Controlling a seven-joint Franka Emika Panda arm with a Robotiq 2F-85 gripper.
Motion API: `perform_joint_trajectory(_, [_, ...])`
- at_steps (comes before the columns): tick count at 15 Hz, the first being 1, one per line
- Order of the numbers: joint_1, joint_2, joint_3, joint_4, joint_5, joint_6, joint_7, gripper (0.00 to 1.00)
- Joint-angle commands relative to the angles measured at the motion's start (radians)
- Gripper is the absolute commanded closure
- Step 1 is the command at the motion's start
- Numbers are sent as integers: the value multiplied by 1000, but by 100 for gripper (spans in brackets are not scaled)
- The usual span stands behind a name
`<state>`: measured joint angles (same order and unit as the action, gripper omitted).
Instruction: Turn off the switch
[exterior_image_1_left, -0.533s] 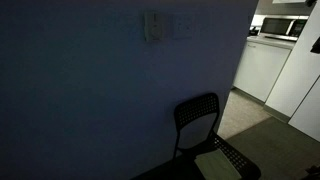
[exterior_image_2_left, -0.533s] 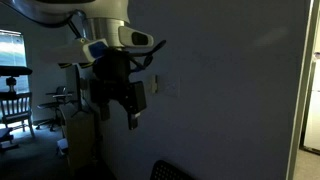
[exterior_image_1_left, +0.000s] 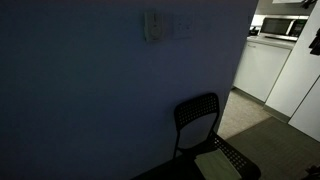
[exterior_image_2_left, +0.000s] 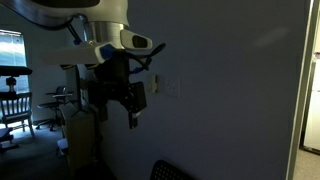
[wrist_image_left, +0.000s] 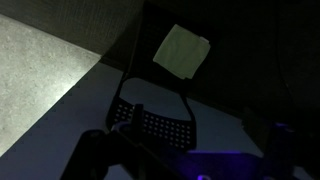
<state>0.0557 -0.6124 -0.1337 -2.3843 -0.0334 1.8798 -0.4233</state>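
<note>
The room is dark. The switch (exterior_image_1_left: 153, 27) is a small pale upright plate high on the wall, above the black chair (exterior_image_1_left: 200, 122). In an exterior view my gripper (exterior_image_2_left: 131, 108) hangs from the arm close to the wall, fingers pointing down, with a pale wall plate (exterior_image_2_left: 172, 88) just beside it and apart from the fingers. The wrist view looks down the wall onto the chair (wrist_image_left: 155, 125). My gripper's dark fingers (wrist_image_left: 185, 160) stand wide apart at the bottom edge, holding nothing.
A pale pad (wrist_image_left: 181, 50) lies on the chair's seat. A second faint plate (exterior_image_1_left: 184, 27) sits next to the switch. A lit kitchen with white cabinets (exterior_image_1_left: 262, 68) opens past the wall's corner. Chairs and a window (exterior_image_2_left: 12, 95) lie behind the arm.
The arm's wrist has shifted very slightly; the gripper stays close to the wall. Nothing else has moved and the room is as dark as before.
</note>
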Motion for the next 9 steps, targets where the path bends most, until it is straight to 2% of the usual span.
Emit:
perform_joint_trajectory(1, [45,104,2,81,-32,-35,-124,0])
perform_joint_trajectory(5, [82,242,8,184,-67,-52,-260,0])
perform_joint_trajectory(9, [72,394,39,307,-143,-83,-385,0])
